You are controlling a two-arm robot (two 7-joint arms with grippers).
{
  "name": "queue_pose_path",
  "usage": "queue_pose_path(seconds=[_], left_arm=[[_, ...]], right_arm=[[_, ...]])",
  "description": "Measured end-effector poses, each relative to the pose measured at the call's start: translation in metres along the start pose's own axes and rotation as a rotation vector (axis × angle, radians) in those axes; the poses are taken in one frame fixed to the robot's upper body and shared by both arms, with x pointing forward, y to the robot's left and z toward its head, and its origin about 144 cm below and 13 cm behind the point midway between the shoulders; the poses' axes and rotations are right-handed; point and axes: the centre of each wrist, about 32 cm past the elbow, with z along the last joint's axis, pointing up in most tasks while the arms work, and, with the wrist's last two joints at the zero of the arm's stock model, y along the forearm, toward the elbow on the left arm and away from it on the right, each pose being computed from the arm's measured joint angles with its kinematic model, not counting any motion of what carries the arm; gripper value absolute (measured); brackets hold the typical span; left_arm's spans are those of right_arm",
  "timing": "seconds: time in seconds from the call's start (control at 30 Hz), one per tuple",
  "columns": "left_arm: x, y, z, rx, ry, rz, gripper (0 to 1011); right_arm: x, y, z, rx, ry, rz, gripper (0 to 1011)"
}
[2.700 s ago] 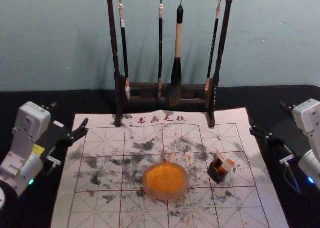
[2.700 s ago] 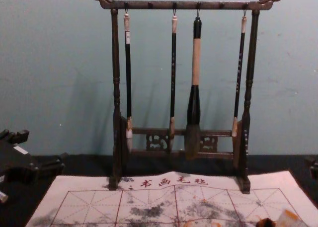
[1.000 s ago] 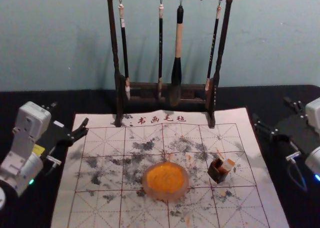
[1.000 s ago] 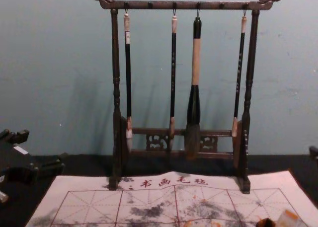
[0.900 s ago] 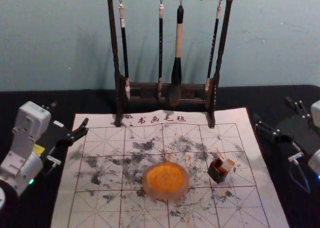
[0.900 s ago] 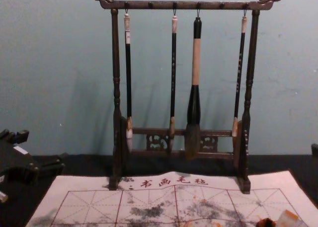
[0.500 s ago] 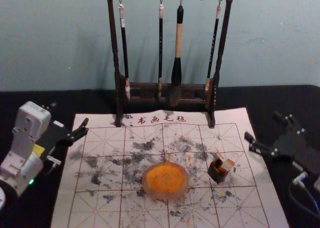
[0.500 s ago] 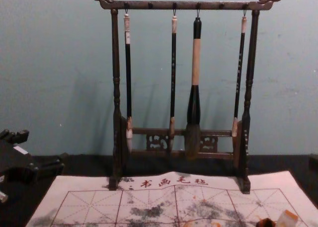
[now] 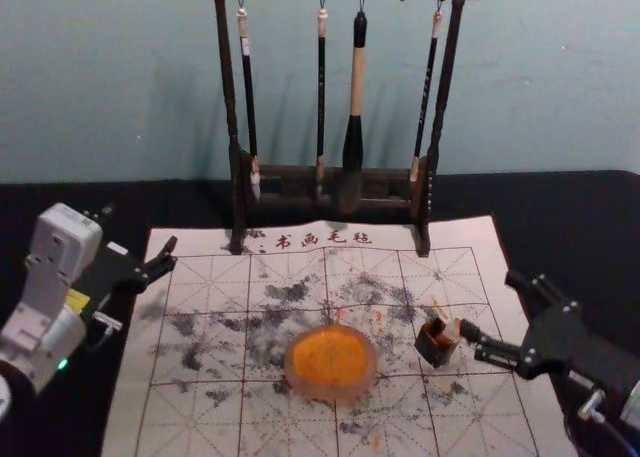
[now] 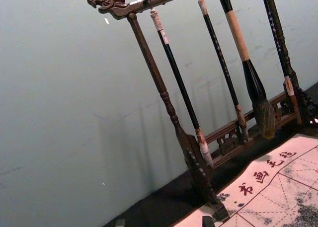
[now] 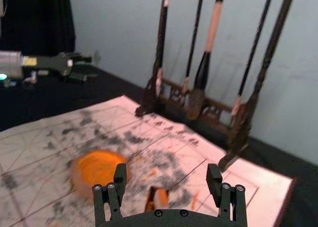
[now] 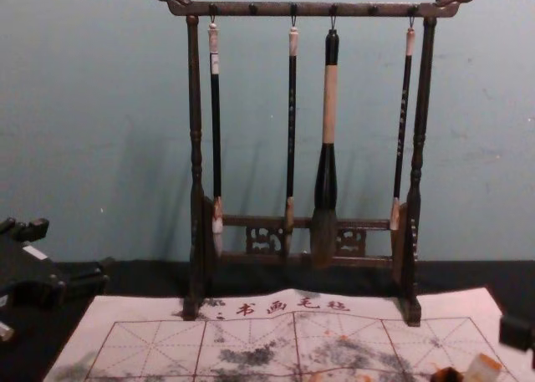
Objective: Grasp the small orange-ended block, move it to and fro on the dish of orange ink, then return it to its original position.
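Tilted in a small dark box, the pale orange-ended block stands right of the round dish of orange ink. My right gripper is open at the mat's right side, one fingertip close by the block in the head view; whether they touch I cannot tell. In the right wrist view, the block lies beyond the gap of the open gripper, with the dish farther off. My left gripper is parked open at the mat's left edge; its fingertips also show in the left wrist view.
A dark wooden rack with several hanging brushes stands at the back of the white gridded mat. One large brush hangs among thinner ones. Black cloth surrounds the mat, and a wall rises behind.
My right gripper has come in from the right edge, forward over the mat and toward the block. Block, dark box, dish and left arm look unmoved.
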Motion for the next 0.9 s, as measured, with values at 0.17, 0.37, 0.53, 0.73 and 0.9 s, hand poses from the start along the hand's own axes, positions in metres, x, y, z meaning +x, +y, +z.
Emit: queue_pose_path(seconds=[0.17, 0.37, 0.53, 0.73, 0.9], left_arm=[[0.000, 0.000, 0.000, 0.000, 0.000, 0.000, 1001], [0.000, 0.000, 0.000, 0.000, 0.000, 0.000, 1001], [0.000, 0.000, 0.000, 0.000, 0.000, 0.000, 1001], [0.000, 0.000, 0.000, 0.000, 0.000, 0.000, 1001], [0.000, 0.000, 0.000, 0.000, 0.000, 0.000, 1001]], right_arm=[[-0.001, 0.002, -0.004, -0.043, 0.013, 0.033, 1002], [0.002, 0.010, -0.008, -0.108, 0.037, 0.054, 1002], [0.007, 0.017, -0.011, -0.138, 0.058, 0.053, 1002], [0.013, 0.024, -0.013, -0.149, 0.068, 0.048, 1002], [0.016, 0.027, -0.014, -0.155, 0.074, 0.047, 1002]])
